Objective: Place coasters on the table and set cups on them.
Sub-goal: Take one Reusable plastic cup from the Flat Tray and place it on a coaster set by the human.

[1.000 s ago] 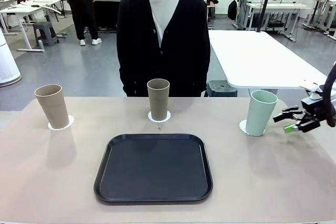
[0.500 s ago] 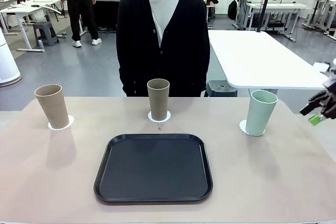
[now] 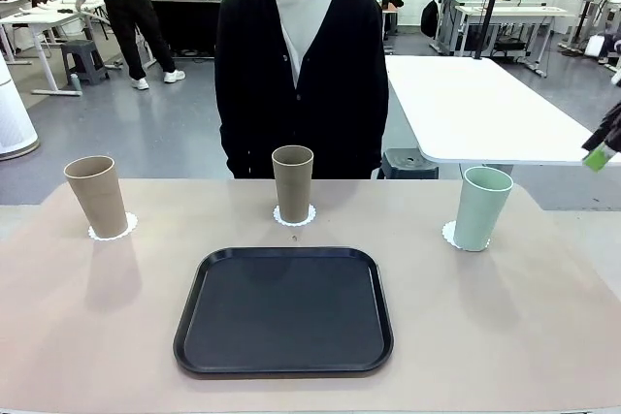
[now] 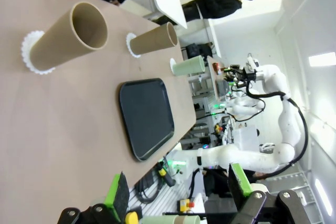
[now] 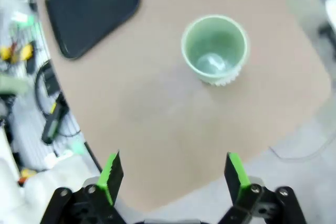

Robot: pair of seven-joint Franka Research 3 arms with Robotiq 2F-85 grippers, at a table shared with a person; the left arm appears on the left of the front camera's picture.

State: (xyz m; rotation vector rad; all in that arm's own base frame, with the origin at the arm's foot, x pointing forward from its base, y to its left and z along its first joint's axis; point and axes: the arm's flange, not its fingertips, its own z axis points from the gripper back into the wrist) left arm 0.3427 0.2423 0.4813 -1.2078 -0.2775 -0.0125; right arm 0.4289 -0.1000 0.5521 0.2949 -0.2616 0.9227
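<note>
green-padded right hand wide open, empty

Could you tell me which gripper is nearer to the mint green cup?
The right. The right gripper hangs open above and off to the side of the mint green cup, past the table's right end. The left gripper, also open, sits far beyond the opposite end.

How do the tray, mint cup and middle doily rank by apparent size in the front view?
1. Tray, largest by far, though also nearest the camera.
2. Mint cup.
3. Middle doily, smallest as seen; a tan cup standing on it hides most of it, so its full size is unsure.
</note>
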